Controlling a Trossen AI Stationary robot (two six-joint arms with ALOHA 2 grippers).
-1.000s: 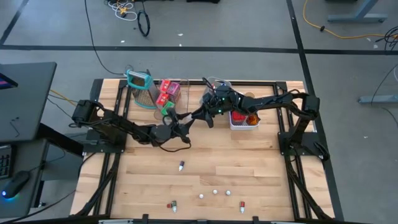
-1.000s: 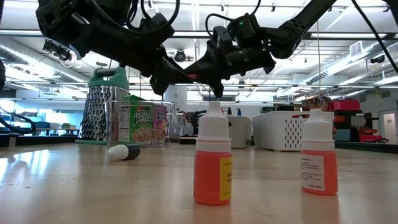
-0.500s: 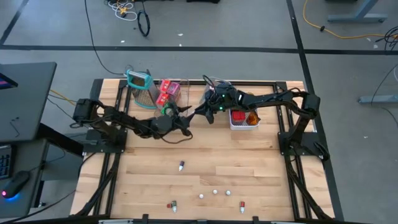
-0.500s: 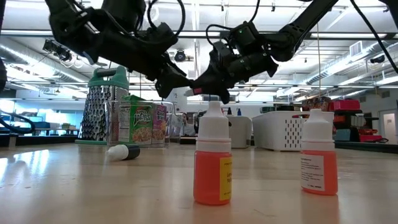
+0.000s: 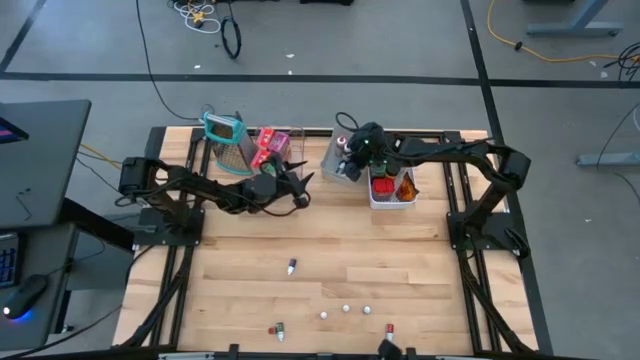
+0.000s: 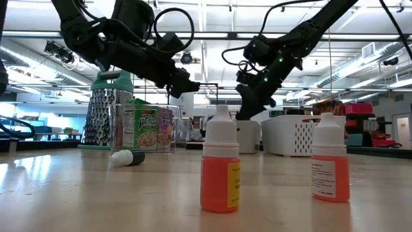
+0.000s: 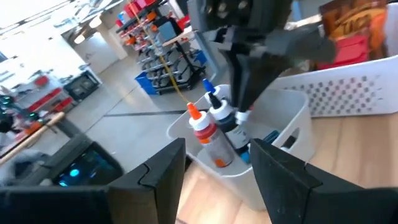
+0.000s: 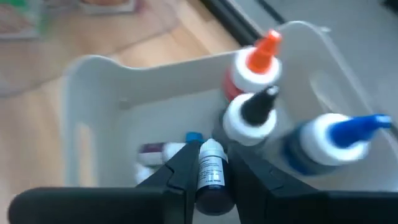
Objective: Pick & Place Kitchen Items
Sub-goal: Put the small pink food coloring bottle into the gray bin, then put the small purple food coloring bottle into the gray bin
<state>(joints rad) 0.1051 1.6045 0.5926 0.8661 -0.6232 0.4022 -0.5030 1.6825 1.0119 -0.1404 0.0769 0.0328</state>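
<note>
My wooden table (image 5: 420,260) carries a teal-framed grater (image 5: 225,140), a clear bin (image 5: 270,146) of packets, a grey bin (image 5: 338,160) and a white bin (image 5: 392,196) along its far side. Small dropper bottles (image 5: 291,266) and tiny white bits (image 5: 346,309) lie scattered on the near boards.

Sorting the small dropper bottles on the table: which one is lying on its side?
The dark-capped bottle near the grater lies flat; the two orange bottles stand upright.
</note>
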